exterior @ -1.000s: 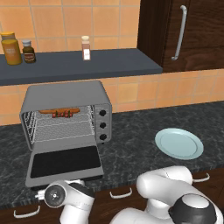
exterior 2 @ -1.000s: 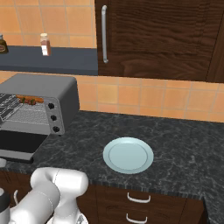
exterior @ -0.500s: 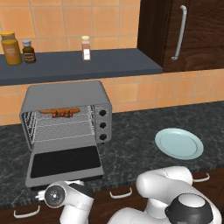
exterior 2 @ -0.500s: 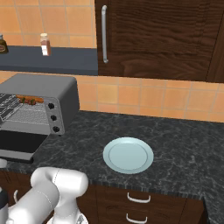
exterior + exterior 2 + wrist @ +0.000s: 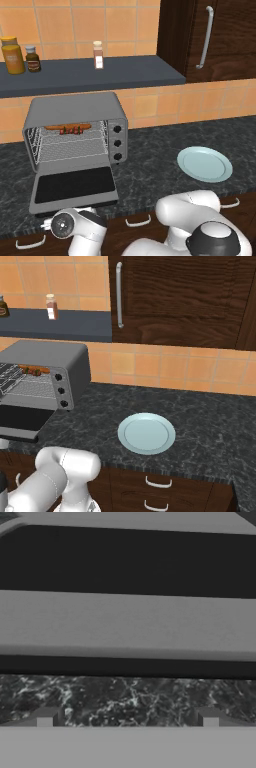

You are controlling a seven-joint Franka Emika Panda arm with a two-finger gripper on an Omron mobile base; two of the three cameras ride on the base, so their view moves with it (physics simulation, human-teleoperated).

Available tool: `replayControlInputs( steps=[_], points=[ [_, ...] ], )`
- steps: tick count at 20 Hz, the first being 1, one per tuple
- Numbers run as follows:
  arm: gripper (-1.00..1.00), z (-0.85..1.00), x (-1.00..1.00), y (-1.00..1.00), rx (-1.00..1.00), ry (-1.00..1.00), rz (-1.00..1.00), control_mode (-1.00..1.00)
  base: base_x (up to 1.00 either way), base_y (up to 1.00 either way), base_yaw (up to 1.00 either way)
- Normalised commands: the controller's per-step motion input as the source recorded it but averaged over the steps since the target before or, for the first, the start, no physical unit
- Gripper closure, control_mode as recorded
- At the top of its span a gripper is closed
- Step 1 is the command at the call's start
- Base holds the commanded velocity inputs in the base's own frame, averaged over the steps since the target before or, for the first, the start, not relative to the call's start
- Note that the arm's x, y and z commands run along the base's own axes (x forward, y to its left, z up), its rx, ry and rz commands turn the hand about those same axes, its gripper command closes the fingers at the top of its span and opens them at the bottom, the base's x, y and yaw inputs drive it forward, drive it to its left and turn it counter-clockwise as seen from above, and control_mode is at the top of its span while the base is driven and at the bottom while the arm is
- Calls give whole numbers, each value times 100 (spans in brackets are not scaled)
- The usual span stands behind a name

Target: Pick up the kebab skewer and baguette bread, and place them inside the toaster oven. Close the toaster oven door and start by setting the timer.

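Pincer (image 5: pixel 127 717) wide open, empty | toaster oven door (image 5: pixel 75 186) down, just ahead | plate (image 5: pixel 205 163) well right

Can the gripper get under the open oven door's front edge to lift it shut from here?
Probably yes: the open gripper sits right at the dropped door, over bare counter, with nothing between.

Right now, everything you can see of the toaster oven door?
The toaster oven door is dropped fully open and lies about flat over the dark counter's front edge, hinged at the oven's base. It is a grey metal-looking frame around a dark glass window. Seen from the hand, its grey edge runs across close ahead. Nothing rests on it.
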Motion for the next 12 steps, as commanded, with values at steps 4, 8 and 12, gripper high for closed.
replayControlInputs(
  steps=[4,8,12],
  points=[
    [-100,-4,5,0,0,0,0,-100,0,0,0],
    [-100,0,13,0,0,0,0,-100,0,0,0],
    [-100,-9,6,0,0,0,0,-100,0,0,0]
  ],
)
